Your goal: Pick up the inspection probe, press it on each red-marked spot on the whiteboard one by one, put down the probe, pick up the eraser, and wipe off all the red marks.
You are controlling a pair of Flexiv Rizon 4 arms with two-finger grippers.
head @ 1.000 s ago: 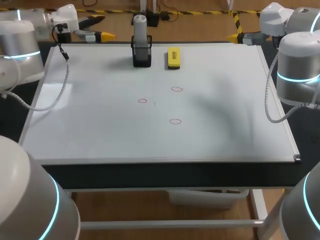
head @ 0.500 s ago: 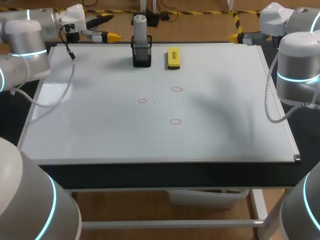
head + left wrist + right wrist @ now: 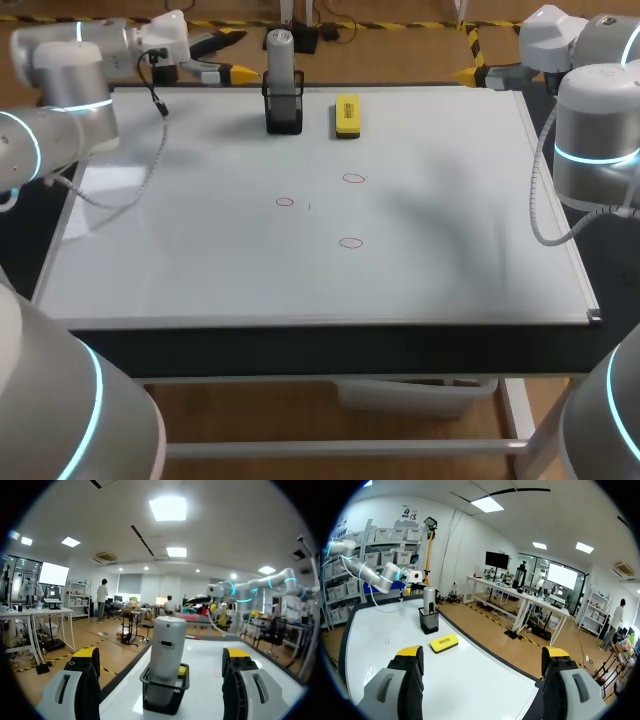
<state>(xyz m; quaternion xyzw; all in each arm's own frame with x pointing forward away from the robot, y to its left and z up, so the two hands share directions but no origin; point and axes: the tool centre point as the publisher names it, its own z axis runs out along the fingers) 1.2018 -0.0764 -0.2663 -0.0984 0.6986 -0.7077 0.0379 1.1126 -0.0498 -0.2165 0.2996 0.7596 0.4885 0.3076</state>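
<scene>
Evidently the job has barely begun. The whiteboard [image 3: 450, 250] covers the whole tabletop. My left arm comes in over its far left corner, and the left end effector [image 3: 236, 55] hangs there with its fingers spread and holding nothing. It points at the inspection probe [image 3: 281, 60], which stands just ahead of it but apart. My right arm sits off the far right corner, well away from everything, and the right end effector [image 3: 482, 651] is likewise spread and empty. The probe stands upright in its black mesh holder [image 3: 284, 112] at the far edge of the board, not yet picked up. The yellow eraser [image 3: 347, 115] lies flat just beside the holder, untouched. Three small red marks [image 3: 285, 202] ring spots near the middle of the board, all unwiped. So, as I judge it, every step is left: grasping the probe, three presses, returning it, and erasing.
</scene>
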